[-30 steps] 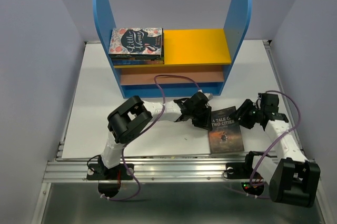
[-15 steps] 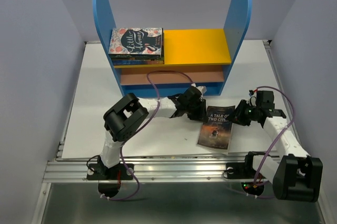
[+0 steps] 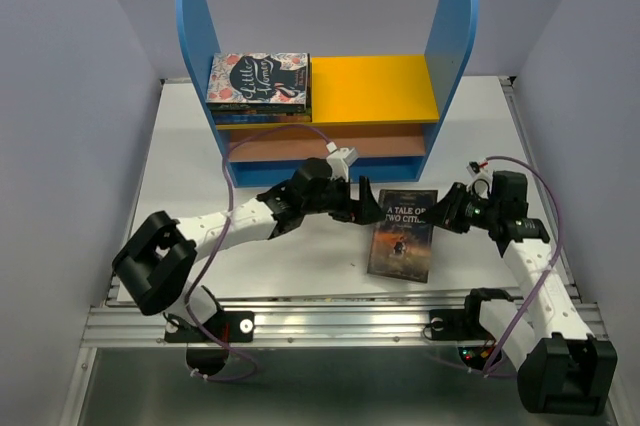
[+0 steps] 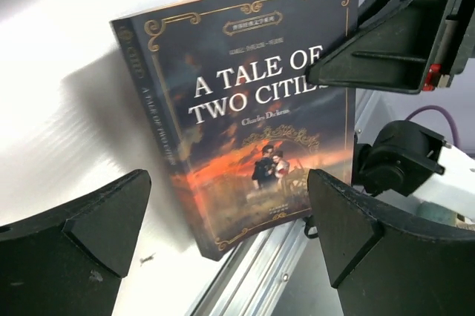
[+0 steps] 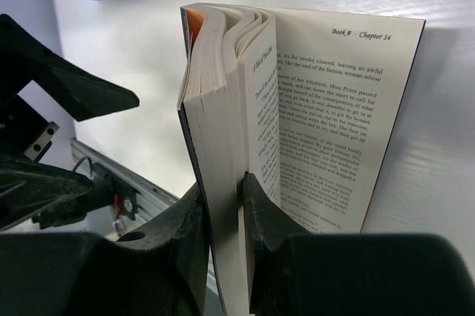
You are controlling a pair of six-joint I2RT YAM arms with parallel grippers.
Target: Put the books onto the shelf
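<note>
1. Book (image 4: 245, 130) cover looked pretty glossy.
2. Its pages (image 5: 319, 123) were plain matt paper.
3. Shelf (image 3: 370, 86) behind the book seemed to be smooth painted wood.
4. Table (image 3: 180, 166) under the book was smooth, faintly shiny white.

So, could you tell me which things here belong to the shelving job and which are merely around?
Job: Tale of Two Cities book, clamped in right gripper; Little Women stack; shelf; open left gripper.
Not job: table; purple cables.

Robot lab, bare grey walls (image 3: 70, 66), aluminium frame (image 3: 330, 324)
</note>
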